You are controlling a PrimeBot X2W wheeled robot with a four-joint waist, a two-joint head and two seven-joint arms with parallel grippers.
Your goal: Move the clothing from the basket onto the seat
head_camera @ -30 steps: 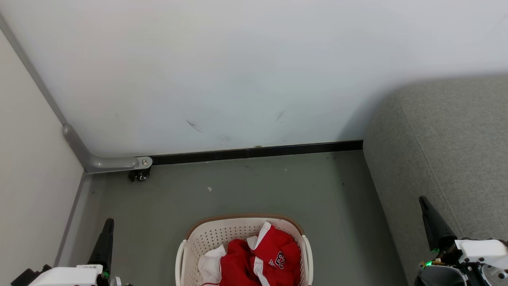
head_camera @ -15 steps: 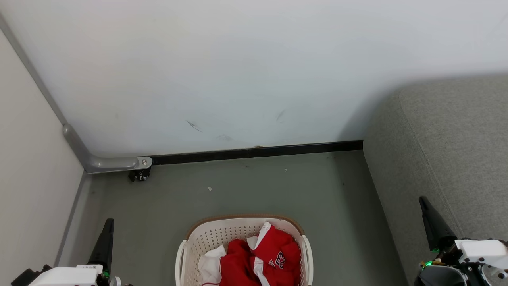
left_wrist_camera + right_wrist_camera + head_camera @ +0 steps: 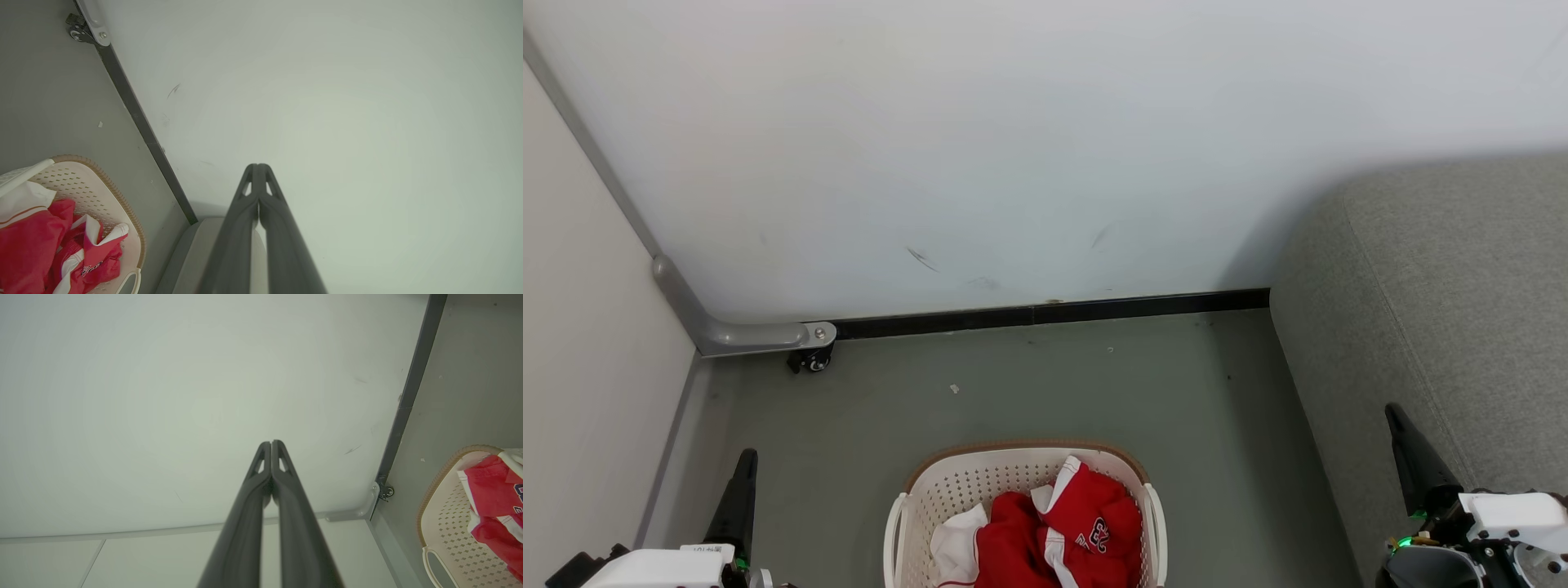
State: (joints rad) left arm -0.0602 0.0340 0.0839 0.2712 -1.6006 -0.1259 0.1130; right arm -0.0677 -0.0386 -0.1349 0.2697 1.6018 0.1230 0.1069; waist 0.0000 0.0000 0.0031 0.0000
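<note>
grey floor [image 3: 1054, 384] | clothing [image 3: 1086, 523] in basket [image 3: 960, 490] | left hand [image 3: 747, 457], right hand [image 3: 1394, 415] closed

Two red garments [image 3: 1094, 510], one basket [image 3: 964, 486], one sofa [image 3: 1462, 286].

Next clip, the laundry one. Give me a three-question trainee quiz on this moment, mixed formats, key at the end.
1. True or false: the clothing lies inside the basket.
2. Pick one: seen from the head view, the seat stands to the basket's A) left, B) right.
3. Fill the gap: the left hand and the right hand are both ___, holding nothing.
Key: 1 true; 2 B; 3 shut.
</note>
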